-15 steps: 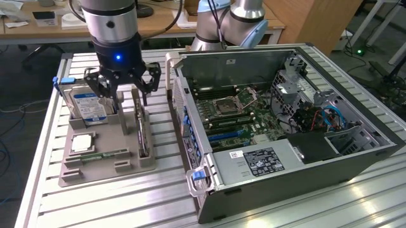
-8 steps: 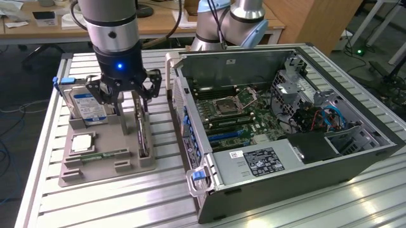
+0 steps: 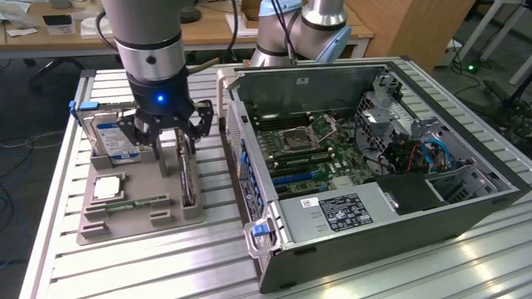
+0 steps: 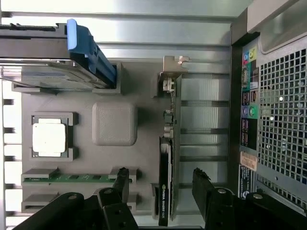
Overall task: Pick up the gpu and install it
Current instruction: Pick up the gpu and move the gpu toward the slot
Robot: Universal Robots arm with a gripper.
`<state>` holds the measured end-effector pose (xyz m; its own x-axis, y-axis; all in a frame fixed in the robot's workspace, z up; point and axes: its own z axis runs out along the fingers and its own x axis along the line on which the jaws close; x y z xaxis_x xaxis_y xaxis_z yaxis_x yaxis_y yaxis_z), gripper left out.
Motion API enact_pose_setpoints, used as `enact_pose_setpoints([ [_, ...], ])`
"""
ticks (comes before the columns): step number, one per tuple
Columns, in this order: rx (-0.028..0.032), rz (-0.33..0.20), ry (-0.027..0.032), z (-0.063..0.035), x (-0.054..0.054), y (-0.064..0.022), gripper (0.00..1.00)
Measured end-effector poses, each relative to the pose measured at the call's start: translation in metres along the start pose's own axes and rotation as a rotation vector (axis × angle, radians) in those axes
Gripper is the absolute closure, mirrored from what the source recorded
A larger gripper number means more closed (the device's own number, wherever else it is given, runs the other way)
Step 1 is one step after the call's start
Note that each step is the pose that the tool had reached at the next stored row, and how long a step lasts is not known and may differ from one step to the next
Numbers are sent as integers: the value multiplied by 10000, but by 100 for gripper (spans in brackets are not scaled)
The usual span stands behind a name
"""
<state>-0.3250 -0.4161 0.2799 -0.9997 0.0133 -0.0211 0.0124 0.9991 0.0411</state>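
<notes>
The gpu (image 3: pixel 188 179) stands on edge in a slot of the grey parts tray (image 3: pixel 141 218), a thin card with a dark face. In the wrist view the gpu (image 4: pixel 169 153) runs lengthwise, its silver end bracket (image 4: pixel 171 72) at the far end. My gripper (image 3: pixel 174 148) hangs just above the card's top edge, open. In the wrist view the gripper (image 4: pixel 161 184) straddles the card, with one black finger (image 4: pixel 122 181) on the memory-stick side and the other finger (image 4: pixel 201 187) on the case side. Neither finger touches the card.
The tray (image 4: pixel 139 96) also holds a hard drive (image 3: pixel 114 138) in a blue carrier (image 4: pixel 85 45), a processor (image 4: pixel 48 137) and a green memory stick (image 4: pixel 67 178). The open computer case (image 3: pixel 374 168) lies at the exterior view's right, its rear panel (image 4: pixel 273 120) close beside the tray.
</notes>
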Motion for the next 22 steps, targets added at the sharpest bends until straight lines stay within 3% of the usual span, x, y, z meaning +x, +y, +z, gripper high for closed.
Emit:
enact_pose_setpoints([
  [22,0,-12,1,401,-40,-16,35],
])
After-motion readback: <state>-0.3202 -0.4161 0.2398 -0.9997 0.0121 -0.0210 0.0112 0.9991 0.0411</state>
